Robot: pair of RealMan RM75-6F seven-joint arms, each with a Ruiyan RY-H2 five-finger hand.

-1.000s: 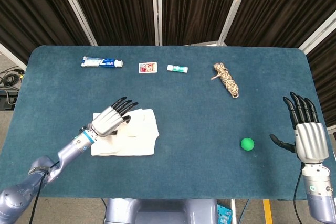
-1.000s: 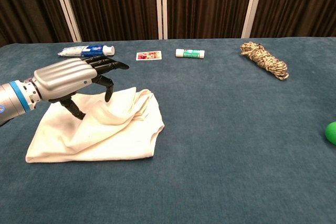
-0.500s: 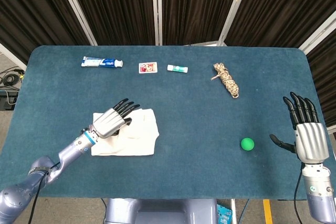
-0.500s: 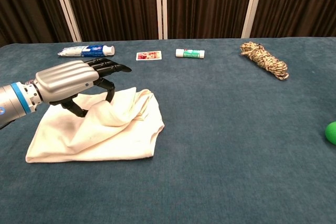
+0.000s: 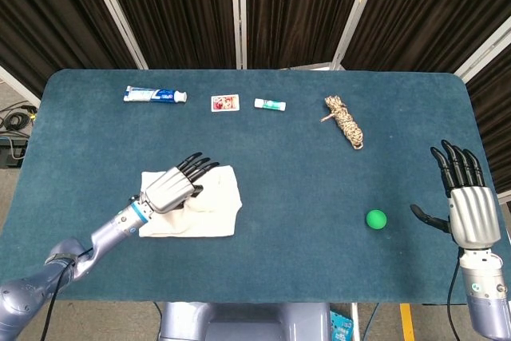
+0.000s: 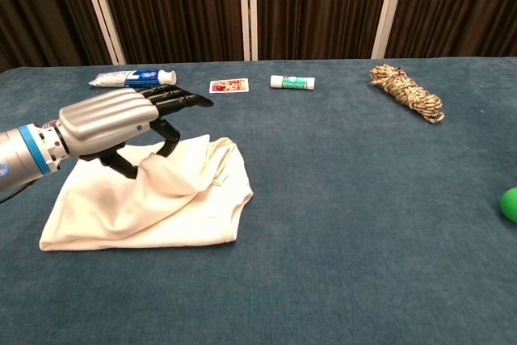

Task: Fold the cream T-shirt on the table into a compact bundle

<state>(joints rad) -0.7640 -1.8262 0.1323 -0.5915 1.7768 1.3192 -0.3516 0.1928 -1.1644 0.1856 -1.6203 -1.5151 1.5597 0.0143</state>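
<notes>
Lying near the table's [image 5: 303, 277] front-left corner, the T-shirt [image 5: 209, 210] is a rumpled, partly folded cream square, with bare blue cloth between it and the front and left edges. Along the far edge sit a toothpaste tube [image 5: 155, 96], a card [image 5: 224, 102] and a small tube [image 5: 270, 104]; a rope bundle [image 5: 344, 121] lies toward the far-right corner, a green ball [image 5: 376, 219] near the right edge. The middle of the table is open. The left hand [image 6: 121, 121] pinches a raised fold of the T-shirt between thumb and a finger, the other fingers [image 6: 184, 101] stretched out above it. The right hand [image 5: 465, 205] hovers at the right edge, fingers spread, holding nothing.
</notes>
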